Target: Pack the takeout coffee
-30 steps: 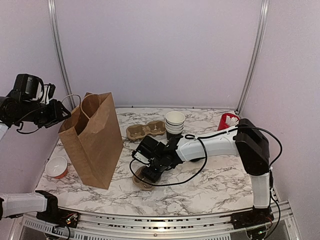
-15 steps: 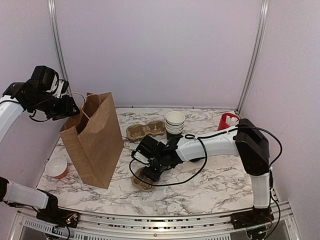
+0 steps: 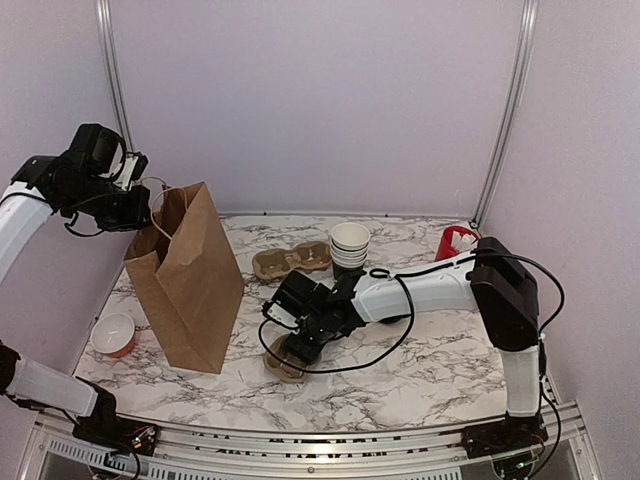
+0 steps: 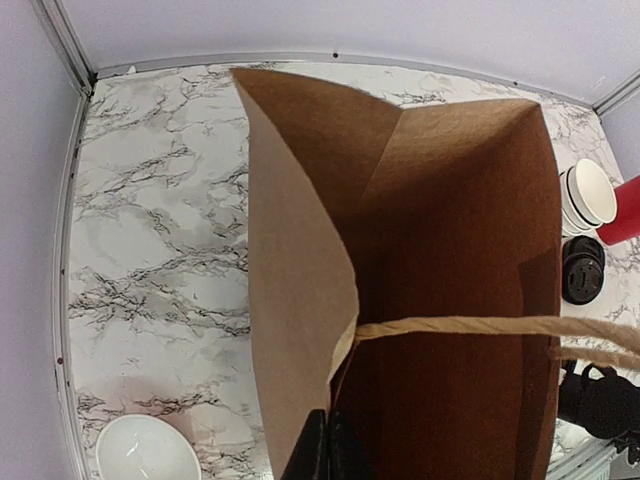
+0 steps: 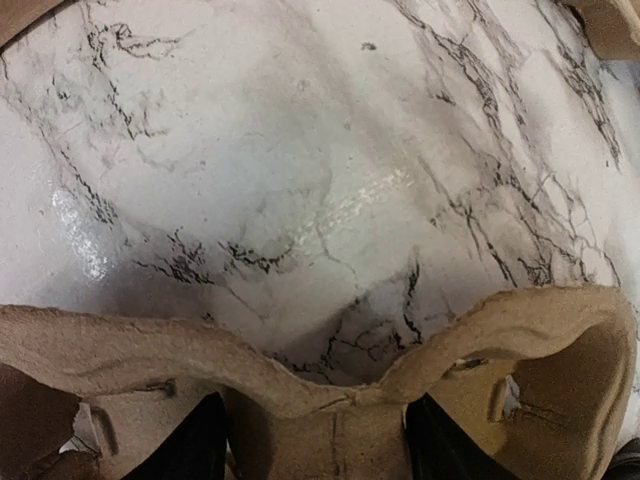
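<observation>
The takeout coffee (image 4: 583, 275), a small black cup under a round black lid, stands beside the stack of lidless cups (image 3: 350, 243); in the top view the right arm mostly hides it. A brown paper bag (image 3: 185, 280) stands open at the left. My left gripper (image 3: 137, 211) is shut on its near rim (image 4: 330, 415), beside a twisted handle (image 4: 480, 326). My right gripper (image 3: 298, 345) hangs low over a cardboard cup carrier (image 5: 330, 440). It is open, with one finger on each side of the carrier's middle ridge.
A second cardboard carrier (image 3: 290, 262) lies behind the right gripper. A red cup with white packets (image 3: 455, 242) stands at the back right. A red bowl, white inside, (image 3: 113, 333) sits left of the bag. Purple walls close in the table on three sides.
My left arm has moved a little at the bag's top and shut on its rim. The bag's mouth has shifted slightly. The right arm has hardly moved.
</observation>
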Robot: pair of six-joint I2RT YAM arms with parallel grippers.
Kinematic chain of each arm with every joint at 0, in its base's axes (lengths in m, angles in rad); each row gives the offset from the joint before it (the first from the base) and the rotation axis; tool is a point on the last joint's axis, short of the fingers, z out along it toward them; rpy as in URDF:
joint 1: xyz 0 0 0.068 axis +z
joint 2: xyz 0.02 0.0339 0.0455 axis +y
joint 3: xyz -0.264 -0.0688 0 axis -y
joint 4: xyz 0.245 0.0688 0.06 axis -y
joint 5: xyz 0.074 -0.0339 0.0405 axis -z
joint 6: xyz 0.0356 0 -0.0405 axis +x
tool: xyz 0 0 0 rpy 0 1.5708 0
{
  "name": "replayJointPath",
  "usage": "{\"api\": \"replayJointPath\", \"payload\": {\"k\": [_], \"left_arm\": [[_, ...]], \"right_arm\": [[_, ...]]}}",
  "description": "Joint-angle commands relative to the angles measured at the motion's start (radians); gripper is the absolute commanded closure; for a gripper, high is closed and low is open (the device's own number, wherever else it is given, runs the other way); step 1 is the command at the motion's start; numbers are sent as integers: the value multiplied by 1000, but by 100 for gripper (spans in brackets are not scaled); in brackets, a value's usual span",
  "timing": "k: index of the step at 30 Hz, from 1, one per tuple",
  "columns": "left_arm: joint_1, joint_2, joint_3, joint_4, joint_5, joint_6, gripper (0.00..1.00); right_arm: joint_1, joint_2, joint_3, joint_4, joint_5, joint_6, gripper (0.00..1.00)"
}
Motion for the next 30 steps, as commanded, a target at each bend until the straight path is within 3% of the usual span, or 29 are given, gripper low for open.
{"api": "replayJointPath", "payload": {"k": [1, 9, 30], "left_arm": [[-6, 4, 40, -47, -55, 35, 100], [-24, 16, 101, -47, -84, 74, 100], [-288, 130, 243, -81, -327, 192, 100]], "right_arm": [[3, -23, 19, 17, -3, -13, 45], [6, -32, 33, 19, -4, -6, 58], [22, -325, -110, 181, 54, 0, 65]]}}
